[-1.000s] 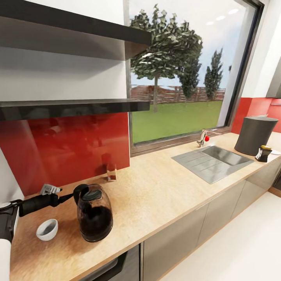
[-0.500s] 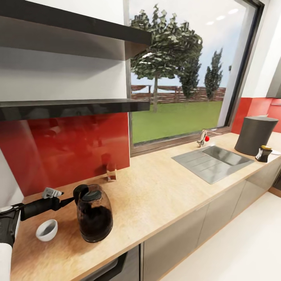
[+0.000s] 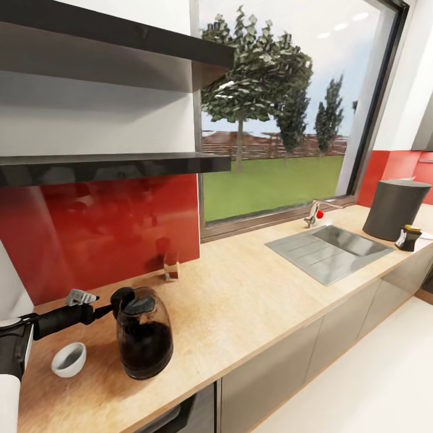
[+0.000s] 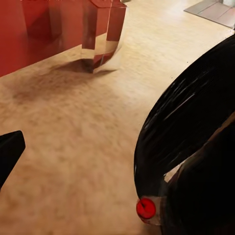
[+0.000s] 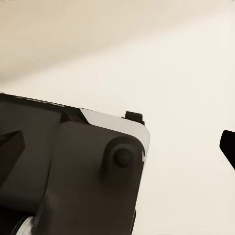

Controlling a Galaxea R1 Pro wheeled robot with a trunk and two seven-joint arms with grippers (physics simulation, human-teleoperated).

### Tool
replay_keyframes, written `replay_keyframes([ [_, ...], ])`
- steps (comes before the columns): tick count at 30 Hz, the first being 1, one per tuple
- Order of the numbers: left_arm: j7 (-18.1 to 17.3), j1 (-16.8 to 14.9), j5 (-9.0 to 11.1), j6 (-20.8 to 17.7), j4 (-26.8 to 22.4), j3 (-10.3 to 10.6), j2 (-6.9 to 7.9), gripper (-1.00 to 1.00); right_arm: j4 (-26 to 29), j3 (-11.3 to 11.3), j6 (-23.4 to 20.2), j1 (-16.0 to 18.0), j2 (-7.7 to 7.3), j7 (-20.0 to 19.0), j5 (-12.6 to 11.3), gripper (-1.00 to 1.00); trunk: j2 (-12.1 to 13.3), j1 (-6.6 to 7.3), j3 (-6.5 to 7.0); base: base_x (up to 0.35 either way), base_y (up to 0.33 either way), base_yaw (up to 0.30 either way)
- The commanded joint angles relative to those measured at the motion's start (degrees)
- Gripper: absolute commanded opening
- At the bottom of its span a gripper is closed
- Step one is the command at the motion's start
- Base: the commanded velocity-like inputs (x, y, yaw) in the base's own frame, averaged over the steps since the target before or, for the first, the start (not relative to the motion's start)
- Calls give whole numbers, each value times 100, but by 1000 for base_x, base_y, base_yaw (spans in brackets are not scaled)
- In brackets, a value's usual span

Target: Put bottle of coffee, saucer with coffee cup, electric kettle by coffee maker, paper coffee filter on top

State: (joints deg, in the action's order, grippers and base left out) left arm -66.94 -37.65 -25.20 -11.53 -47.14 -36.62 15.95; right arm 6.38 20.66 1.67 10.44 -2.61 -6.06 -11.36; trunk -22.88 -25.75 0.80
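Note:
The electric kettle, smoky glass with a black lid and handle, stands on the kitchen countertop near its left end. My left gripper reaches in from the left at the kettle's handle. In the left wrist view one fingertip sits far out to the side, with bare worktop between it and the kettle, so the gripper is open. The white coffee cup rests left of the kettle. At the far right stand the grey coffee maker and the bottle of coffee. My right gripper is open over pale floor.
A steel sink with a faucet is set into the worktop below the window. A small clear glass block stands against the red backsplash. The lower dark kitchen shelf and the matching higher shelf hang above the kettle.
The whole picture has crept slightly, so the camera moved. The kettle and cup sit a little lower and further left in view. My left gripper stays at the kettle's handle.

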Motion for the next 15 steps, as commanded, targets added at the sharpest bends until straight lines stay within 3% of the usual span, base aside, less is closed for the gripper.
replay_keyframes([
  [1,-39,-5,-28,-60,-6,-21,-5,100,-5,43,18,2,-3,-18,-60,100,-4,-4,-2,65,0,0],
  [15,-39,-5,-28,-60,1,-21,-13,100,-5,43,18,2,-3,-18,-60,100,-4,-4,-2,37,-15,0],
])
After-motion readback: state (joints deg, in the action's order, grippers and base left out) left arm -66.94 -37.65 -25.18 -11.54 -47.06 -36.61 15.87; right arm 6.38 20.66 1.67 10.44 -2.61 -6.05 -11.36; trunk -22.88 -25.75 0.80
